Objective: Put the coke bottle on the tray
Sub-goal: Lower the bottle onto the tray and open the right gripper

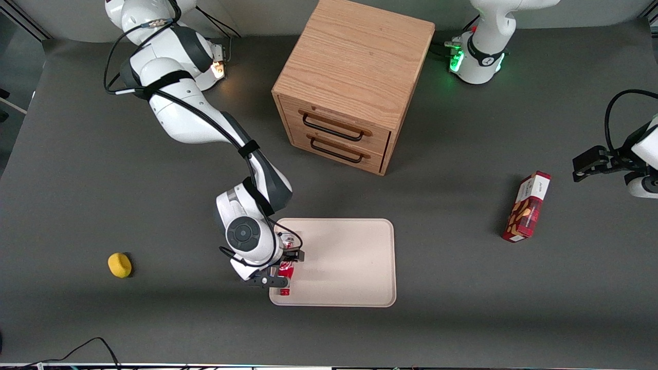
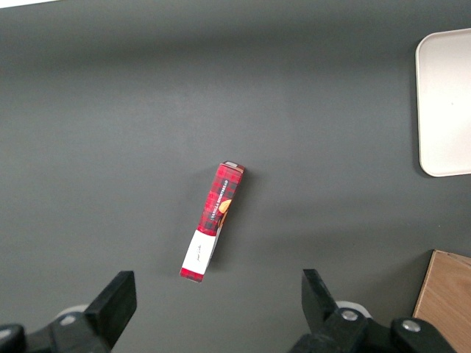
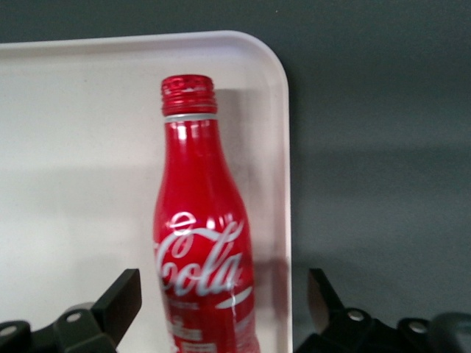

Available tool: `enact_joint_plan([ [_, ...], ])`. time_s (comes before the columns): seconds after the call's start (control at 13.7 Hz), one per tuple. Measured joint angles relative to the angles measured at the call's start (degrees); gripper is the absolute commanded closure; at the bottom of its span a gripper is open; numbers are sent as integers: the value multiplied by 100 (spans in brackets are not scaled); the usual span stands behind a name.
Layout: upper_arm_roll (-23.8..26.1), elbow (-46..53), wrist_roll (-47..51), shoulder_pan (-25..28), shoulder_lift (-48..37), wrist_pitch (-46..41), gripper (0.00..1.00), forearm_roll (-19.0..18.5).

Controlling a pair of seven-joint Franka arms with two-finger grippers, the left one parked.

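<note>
The coke bottle [image 1: 286, 280] lies flat on the tray [image 1: 344, 262], just inside the rim at the working arm's end, its cap pointing toward the front camera. In the right wrist view the red bottle [image 3: 202, 243] with its white script logo rests on the pale tray [image 3: 73, 147] close to the raised rim. My right gripper [image 1: 284, 268] hovers directly over the bottle. It is open [image 3: 221, 298], with one black finger [image 3: 121, 298] over the tray and the other over the dark table, neither touching the bottle.
A wooden two-drawer cabinet [image 1: 349, 87] stands farther from the front camera than the tray. A red snack box [image 1: 527, 213] lies toward the parked arm's end. A small yellow object [image 1: 120, 265] sits toward the working arm's end.
</note>
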Motion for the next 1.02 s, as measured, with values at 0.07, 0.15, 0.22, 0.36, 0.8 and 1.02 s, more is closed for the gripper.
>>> enact_joint_plan([
  [0.07, 0, 0, 0, 0, 0, 0, 0, 0],
  [0.15, 0, 0, 0, 0, 0, 1, 0, 0],
  [0.22, 0, 0, 0, 0, 0, 2, 0, 0],
  [0.36, 0, 0, 0, 0, 0, 2, 0, 1],
  [0.8, 0, 7, 0, 0, 0, 1, 0, 85],
  [1.02, 6, 102, 0, -1, -30, -240, 0, 241],
])
